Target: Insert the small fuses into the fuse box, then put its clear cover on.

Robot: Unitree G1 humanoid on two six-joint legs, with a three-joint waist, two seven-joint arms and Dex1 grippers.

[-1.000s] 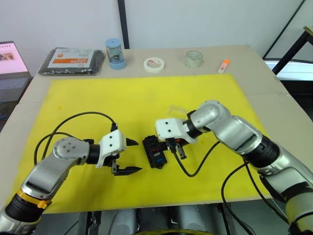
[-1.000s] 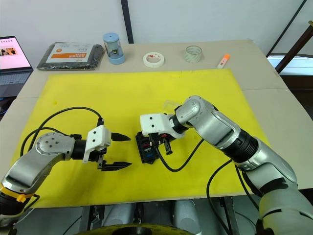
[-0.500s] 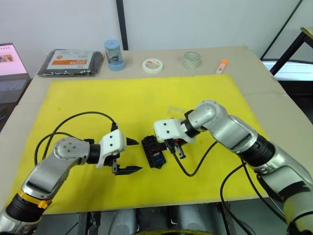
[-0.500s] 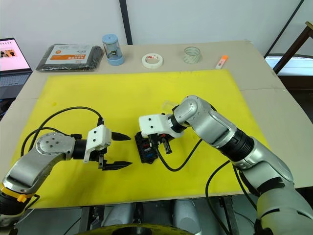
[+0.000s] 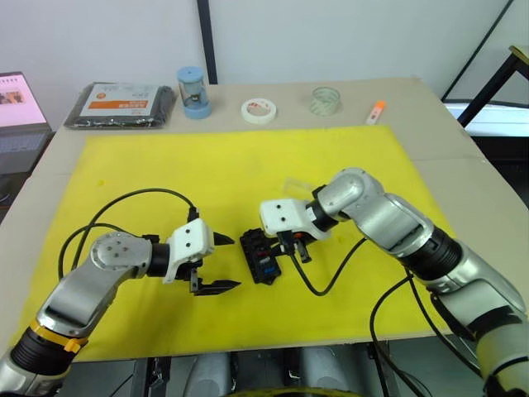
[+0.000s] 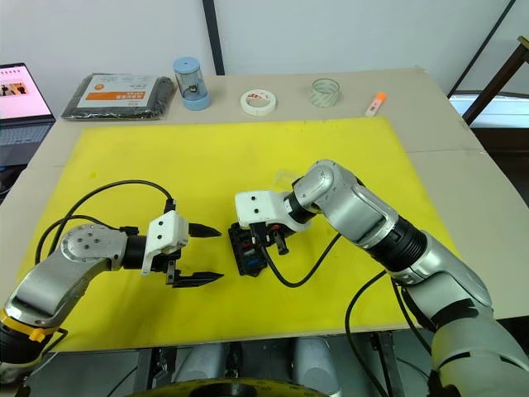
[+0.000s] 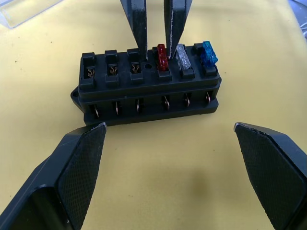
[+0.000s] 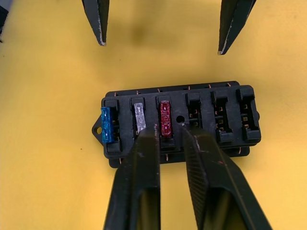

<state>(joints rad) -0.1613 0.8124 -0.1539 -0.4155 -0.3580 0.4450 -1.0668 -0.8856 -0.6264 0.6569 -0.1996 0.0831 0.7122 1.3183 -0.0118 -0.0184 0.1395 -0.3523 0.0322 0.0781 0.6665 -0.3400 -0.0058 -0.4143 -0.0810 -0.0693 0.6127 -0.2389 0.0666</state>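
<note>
The black fuse box [image 5: 260, 257] lies on the yellow mat [image 5: 248, 165] between my two grippers. A blue fuse [image 8: 107, 125], a white fuse [image 8: 139, 118] and a red fuse [image 8: 165, 118] stand in one row of its slots, and the other slots look bare. My right gripper [image 8: 169, 132] is at the box, its fingers a little apart on either side of the seated red fuse [image 7: 161, 56]. My left gripper [image 5: 235, 263] is wide open and holds nothing, a short way from the box's other side. The clear cover [image 7: 24, 9] lies on the mat behind the box.
Along the table's far edge sit a black packet with an orange label [image 5: 122, 103], a blue cylinder [image 5: 195, 91], a white tape roll [image 5: 259, 109], a clear tape roll [image 5: 326, 101] and an orange marker [image 5: 376, 111]. A laptop [image 5: 16, 99] stands at the far left.
My right gripper stays over the fuse box with only a slight shift. The left arm has not moved.
</note>
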